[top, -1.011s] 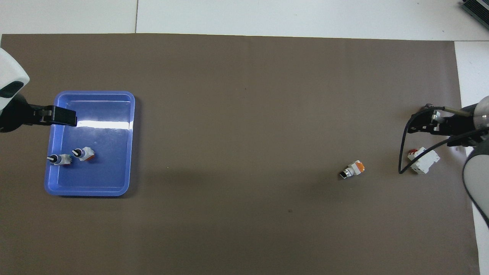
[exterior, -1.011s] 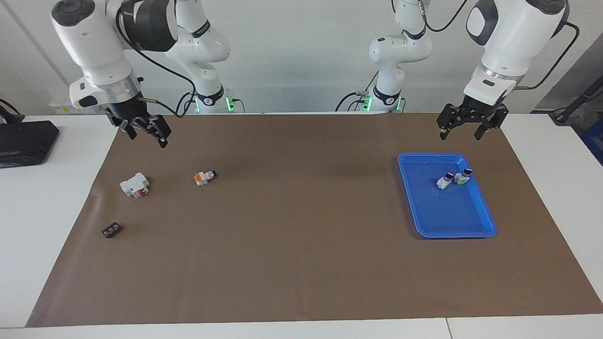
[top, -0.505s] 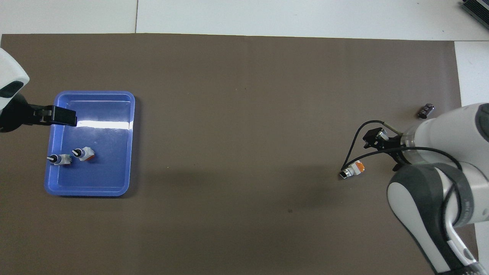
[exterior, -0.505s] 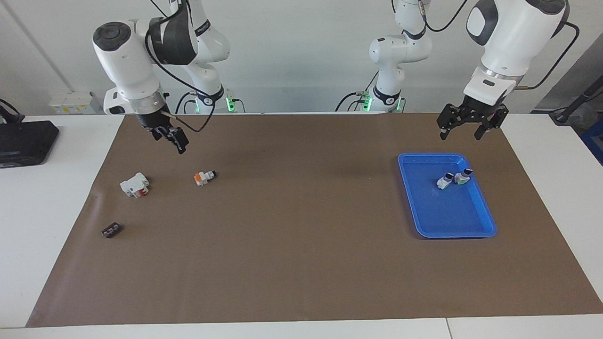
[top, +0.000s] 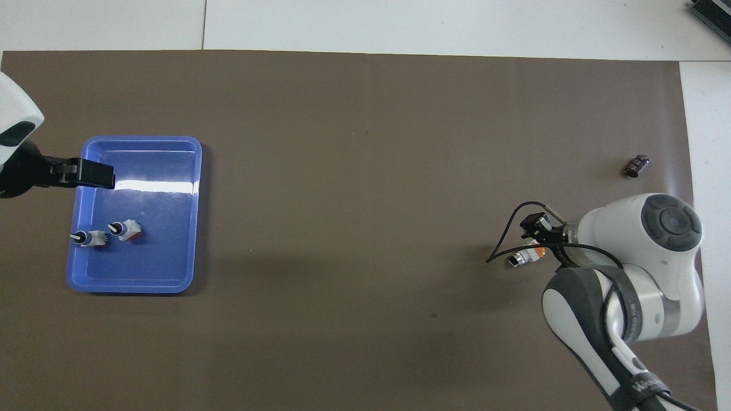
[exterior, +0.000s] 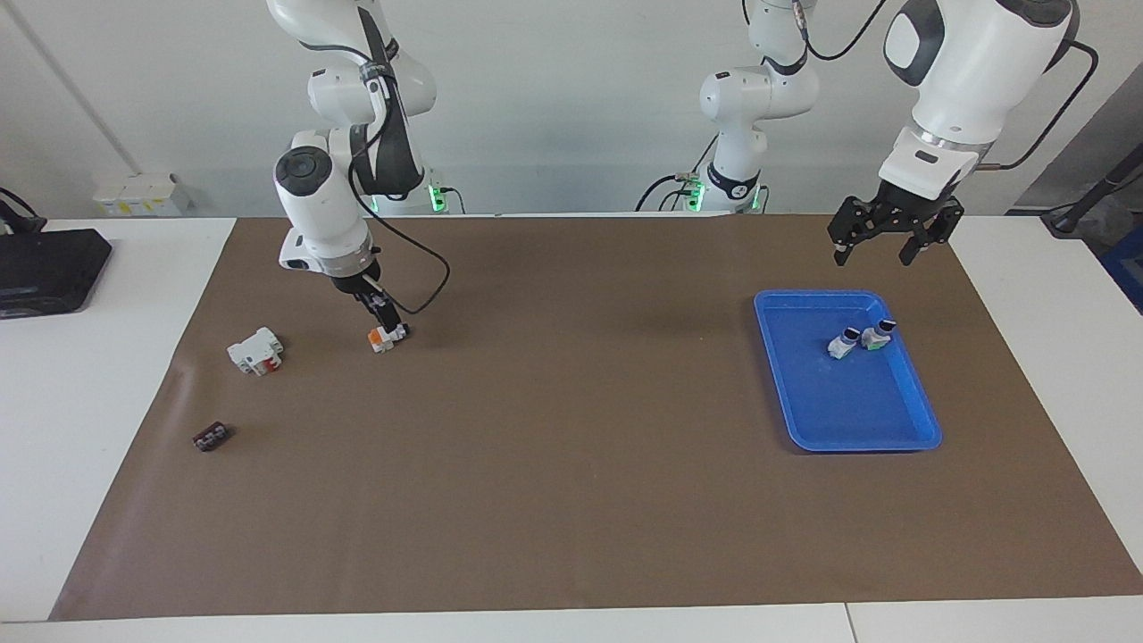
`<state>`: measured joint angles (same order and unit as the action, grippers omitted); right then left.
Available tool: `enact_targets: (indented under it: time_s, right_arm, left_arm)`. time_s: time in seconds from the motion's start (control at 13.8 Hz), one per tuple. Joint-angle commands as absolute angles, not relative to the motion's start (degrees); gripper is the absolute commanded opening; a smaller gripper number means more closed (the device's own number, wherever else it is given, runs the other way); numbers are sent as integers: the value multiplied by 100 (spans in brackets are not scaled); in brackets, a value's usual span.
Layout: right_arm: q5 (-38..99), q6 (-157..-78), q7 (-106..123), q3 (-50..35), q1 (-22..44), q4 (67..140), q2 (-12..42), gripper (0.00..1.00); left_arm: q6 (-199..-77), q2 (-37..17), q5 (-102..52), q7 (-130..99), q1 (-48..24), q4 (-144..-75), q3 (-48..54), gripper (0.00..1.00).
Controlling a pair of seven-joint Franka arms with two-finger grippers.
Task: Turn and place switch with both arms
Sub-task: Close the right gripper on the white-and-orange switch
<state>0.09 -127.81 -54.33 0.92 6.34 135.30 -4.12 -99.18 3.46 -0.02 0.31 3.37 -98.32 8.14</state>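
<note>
Swung in from the tabletop's right-arm edge and dropped: right hand [exterior: 389, 321] now just over the switch [exterior: 386, 338], fingers spread wide; contact not readable. Lying on the brown mat [exterior: 571, 500] toward the right arm's end, that switch, partly covered overhead by the arm. Waiting with fingers wide high over the blue tray: left hand [exterior: 884, 254]. In the tray, two small switches [exterior: 861, 340], touching or apart unclear.
</note>
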Motion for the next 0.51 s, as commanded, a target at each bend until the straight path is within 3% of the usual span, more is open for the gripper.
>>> enact_targets:
  time_s: [0.0,0.43]
  right_arm:
    - [158,-13401,-5484,79,554,13964,-378,100]
    - [176,-13939,-5458,79,264,14177,-167,100]
  left_arm:
    - [-9923,510,-88,70,387,-10011,826,100]
    - [-9923,510,-88,70,387,-10011,826,100]
